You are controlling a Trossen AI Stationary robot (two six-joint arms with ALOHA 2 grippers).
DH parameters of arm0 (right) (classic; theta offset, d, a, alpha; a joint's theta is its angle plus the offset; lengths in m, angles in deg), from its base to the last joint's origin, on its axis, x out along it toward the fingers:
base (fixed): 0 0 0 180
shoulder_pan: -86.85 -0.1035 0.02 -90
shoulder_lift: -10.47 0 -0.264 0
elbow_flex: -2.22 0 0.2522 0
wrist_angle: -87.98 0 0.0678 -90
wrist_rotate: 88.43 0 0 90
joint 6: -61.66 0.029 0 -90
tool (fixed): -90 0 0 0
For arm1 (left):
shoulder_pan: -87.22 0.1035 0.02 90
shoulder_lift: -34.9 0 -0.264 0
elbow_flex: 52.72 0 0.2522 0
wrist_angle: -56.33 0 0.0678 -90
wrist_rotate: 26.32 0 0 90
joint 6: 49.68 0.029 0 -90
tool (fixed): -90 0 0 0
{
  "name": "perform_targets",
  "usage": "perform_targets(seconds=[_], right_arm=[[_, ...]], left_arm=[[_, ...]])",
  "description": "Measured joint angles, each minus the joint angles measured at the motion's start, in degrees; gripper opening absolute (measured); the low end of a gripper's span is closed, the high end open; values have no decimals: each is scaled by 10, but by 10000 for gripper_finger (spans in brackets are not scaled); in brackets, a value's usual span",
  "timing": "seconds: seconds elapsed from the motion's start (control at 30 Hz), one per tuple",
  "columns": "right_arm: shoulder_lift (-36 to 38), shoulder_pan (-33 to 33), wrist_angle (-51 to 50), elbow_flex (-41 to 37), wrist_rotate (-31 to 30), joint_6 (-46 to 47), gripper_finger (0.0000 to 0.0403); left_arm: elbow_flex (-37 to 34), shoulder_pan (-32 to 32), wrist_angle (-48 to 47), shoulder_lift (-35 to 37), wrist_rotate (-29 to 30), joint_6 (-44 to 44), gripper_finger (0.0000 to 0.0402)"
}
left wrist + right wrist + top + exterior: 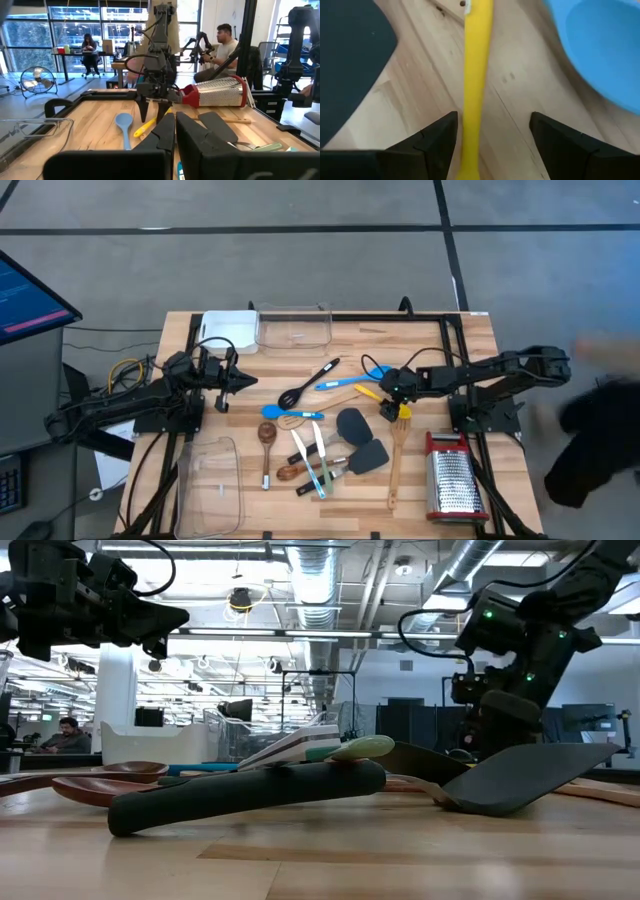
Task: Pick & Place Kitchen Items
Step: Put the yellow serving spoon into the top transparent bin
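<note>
Now the right hand (pixel 388 402) hangs low over the bench (pixel 470 360), fingers spread wide and empty, straddling the handle of the yellow spoon (pixel 476 75). In the right wrist view the handle runs nearer one finger (pixel 437 137) than the other, not centred in the gap. The bowl of the blue spoon (pixel 600 50) lies close beside it, and a dark grey spatula (pixel 347 55) sits on the other side.

Left hand (pixel 232 378) is clenched on nothing, parked above the far left of the bench near the white tray (pixel 228 330). Rest of the kitchen items lie in a loose heap at mid-bench: black slotted spoon (pixel 305 385), wooden spoon (pixel 267 442), a wooden spatula (pixel 397 455), small white-handled pieces (pixel 310 455). None is in the clear tub (pixel 292 328) or the second tub (pixel 212 480) yet.

Risks, as I judge them:
- Off-centre handle. The near finger likely meets it first and shoves it sideways, so the spoon may roll or skid before the grip sets.
- Thin handle flat on wood. Closing too high would pinch air or only clip the top edge; too low and the fingertips jam on the bench.
- Crowding. The blue spoon is close enough that a finger could catch its bowl and drag it along.
- Grip sits along the handle, not at the balance point as far as I can tell, so the spoon may swing or droop on lifting and slip out on the way to a tub.
</note>
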Motion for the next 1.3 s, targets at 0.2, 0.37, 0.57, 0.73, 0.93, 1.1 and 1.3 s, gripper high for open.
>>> perform_targets(seconds=[0.2,0.37,0.57,0.73,0.93,1.1,1.3], right_arm=[[0,0,6,0,-14,0,204],[-1,1,4,0,-22,0,130],[-2,1,6,0,-21,0,47],[-2,1,6,0,-19,0,19],[-2,1,6,0,-18,1,30],[-2,1,5,0,-11,0,20],[0,1,5,0,-1,0,20]], left_arm=[[0,0,0,0,0,0,3],[0,0,0,0,0,0,3],[0,0,0,0,0,0,3],[0,0,0,0,0,0,3],[0,0,0,0,0,0,3],[0,0,0,0,0,0,3],[0,0,0,0,0,0,3]])
